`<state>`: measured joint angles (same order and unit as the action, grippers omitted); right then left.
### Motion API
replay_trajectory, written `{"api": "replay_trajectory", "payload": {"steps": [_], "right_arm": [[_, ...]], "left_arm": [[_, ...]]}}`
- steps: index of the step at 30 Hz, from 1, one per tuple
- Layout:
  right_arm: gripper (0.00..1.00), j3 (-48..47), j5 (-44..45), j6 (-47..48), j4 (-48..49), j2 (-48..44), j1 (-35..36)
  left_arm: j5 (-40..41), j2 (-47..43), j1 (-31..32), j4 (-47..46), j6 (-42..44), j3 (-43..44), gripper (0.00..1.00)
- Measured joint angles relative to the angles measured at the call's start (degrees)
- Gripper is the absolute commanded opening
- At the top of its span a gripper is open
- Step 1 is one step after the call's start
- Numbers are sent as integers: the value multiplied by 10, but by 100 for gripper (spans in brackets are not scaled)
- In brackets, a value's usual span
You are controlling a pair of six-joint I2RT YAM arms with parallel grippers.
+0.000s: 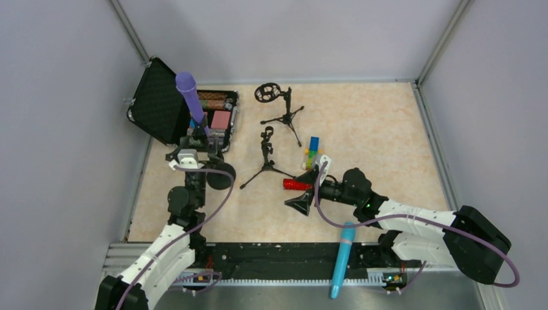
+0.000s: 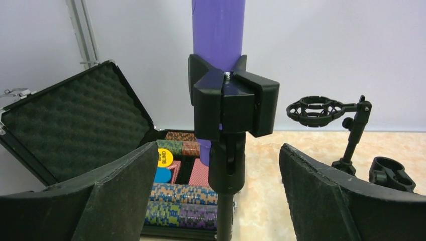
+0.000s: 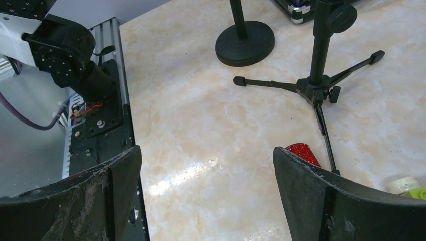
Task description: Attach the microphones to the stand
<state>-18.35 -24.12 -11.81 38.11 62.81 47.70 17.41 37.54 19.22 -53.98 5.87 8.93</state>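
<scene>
The tabletop [image 3: 201, 145] is glossy, with a marble-like pattern. The purple microphone [image 2: 218, 30] looks like smooth matt plastic, and the red microphone [image 3: 303, 152] is glittery. Dimpled black foam lines the case [image 2: 75, 130] lid.

"BLIND" legible on yellow chip [image 2: 163, 156] inside case [image 2: 75, 130]

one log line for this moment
purple mic: in stand clip | left gripper: open | right gripper: open, by red mic | blue mic: at near edge

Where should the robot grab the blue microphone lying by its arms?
Around the middle of its handle, coming straight down from above. The blue microphone lies flat across the black rail, a long thin stick, so the open right hand can close across its narrow width.
</scene>
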Motion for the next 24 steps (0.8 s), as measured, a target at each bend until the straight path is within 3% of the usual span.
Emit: {"api": "replay_trajectory", "payload": {"steps": [14, 24], "right_arm": [[99, 0, 0, 0, 0, 0, 0], [99, 0, 0, 0, 0, 0, 0]], "left_arm": [[0, -78, 0, 127, -37, 18, 99], [-24, -168, 0, 316, -162, 45, 99]]}}
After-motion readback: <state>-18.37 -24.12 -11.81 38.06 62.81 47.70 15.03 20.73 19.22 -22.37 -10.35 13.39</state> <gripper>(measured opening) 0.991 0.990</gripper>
